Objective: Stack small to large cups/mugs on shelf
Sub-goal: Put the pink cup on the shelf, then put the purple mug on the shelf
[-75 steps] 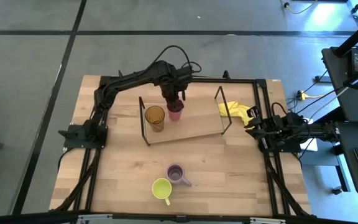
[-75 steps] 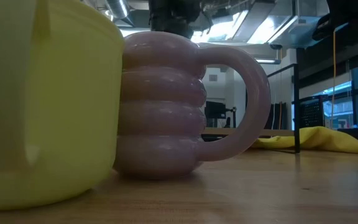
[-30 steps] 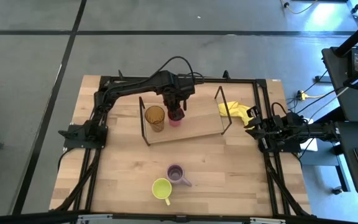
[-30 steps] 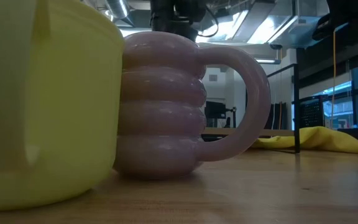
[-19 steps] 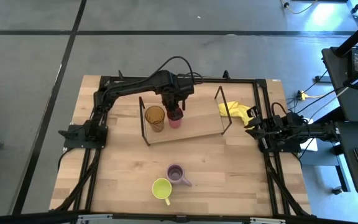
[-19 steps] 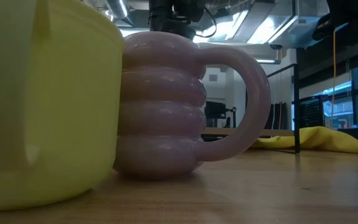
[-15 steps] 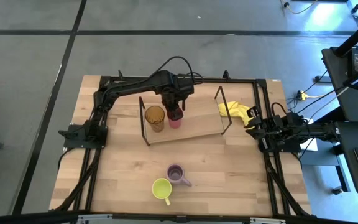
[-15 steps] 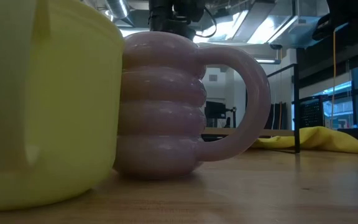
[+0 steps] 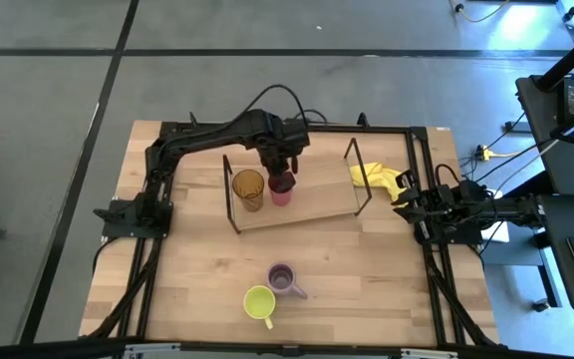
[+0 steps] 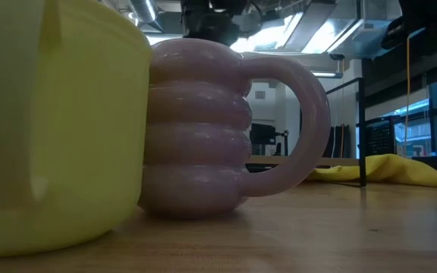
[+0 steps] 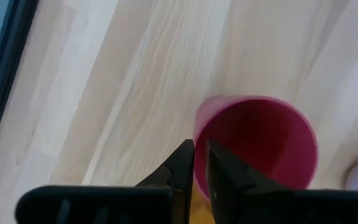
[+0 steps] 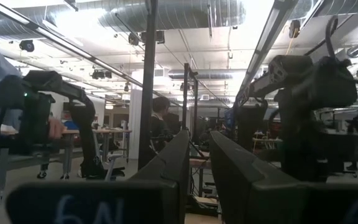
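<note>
In the high view the shelf point(image 9: 312, 202) stands at the table's far middle. The amber tumbler point(image 9: 248, 188) stands upright on its left part. The red cup point(image 9: 281, 187) is just right of the tumbler, below my left gripper point(image 9: 281, 172), which is shut on it. The pale purple mug point(image 9: 283, 279) and the yellow-green mug point(image 9: 259, 302) stand side by side on the table near its near edge; they fill the low view as the purple mug point(image 10: 203, 129) and the yellow-green mug point(image 10: 51, 129). My right gripper point(image 9: 411, 203) waits, slightly open, at the table's right edge. My left gripper point(image 11: 200, 163) holds the red cup by its rim point(image 11: 197, 138). One finger point(image 11: 221, 171) is inside the cup and the other outside, pinching the wall from above, pointing down. The cup is upright over the shelf board; I cannot tell whether its base rests on it.
A yellow cloth point(image 9: 379, 178) lies just right of the shelf's right wire frame point(image 9: 357, 178). Black rails point(image 9: 157, 269) run along the table's left and right sides. Bare board shows on the shelf to the right of the red cup.
My left gripper has stayed over the red cup on the shelf. In the low view it has shifted a little during the last half second. The other cups and my right arm have kept still.
</note>
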Motion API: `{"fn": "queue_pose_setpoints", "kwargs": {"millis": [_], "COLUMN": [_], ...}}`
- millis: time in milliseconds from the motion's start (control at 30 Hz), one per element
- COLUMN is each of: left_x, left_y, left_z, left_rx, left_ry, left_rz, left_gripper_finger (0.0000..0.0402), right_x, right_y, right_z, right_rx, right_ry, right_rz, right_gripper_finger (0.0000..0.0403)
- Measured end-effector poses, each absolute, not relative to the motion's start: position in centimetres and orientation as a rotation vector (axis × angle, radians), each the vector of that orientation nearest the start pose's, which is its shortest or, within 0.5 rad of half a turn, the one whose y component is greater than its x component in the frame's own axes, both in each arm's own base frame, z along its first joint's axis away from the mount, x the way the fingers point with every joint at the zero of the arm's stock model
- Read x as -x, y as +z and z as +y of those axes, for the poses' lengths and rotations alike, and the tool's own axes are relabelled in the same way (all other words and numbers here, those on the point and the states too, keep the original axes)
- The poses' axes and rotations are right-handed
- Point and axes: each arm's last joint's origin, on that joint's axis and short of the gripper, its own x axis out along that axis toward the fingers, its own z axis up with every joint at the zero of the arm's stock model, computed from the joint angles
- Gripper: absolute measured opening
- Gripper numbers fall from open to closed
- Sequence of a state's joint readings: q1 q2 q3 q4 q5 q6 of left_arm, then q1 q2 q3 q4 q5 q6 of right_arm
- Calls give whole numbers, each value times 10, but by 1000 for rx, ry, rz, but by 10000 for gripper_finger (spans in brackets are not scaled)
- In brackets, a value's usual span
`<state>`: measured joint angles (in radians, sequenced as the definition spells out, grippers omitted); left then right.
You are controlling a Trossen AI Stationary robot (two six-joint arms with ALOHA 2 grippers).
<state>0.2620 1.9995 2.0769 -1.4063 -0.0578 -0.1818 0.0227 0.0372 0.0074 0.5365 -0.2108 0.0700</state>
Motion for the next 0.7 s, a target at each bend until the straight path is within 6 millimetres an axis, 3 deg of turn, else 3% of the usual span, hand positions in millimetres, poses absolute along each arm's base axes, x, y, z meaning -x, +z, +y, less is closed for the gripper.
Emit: {"fn": "queue_pose_setpoints", "kwargs": {"millis": [500, 700], "left_x": [-365, -365], "left_y": [385, 388], "left_z": [93, 87], "left_rx": [255, 242], "left_ry": [366, 347], "left_rz": [972, 952], "left_gripper_finger": [32, 32], "right_x": [-87, -88], "right_y": [211, 210], "right_z": [8, 8], "right_rx": [-22, -23], "right_ry": [245, 245], "right_rz": [-481, -470], "right_gripper_finger": [67, 67]}}
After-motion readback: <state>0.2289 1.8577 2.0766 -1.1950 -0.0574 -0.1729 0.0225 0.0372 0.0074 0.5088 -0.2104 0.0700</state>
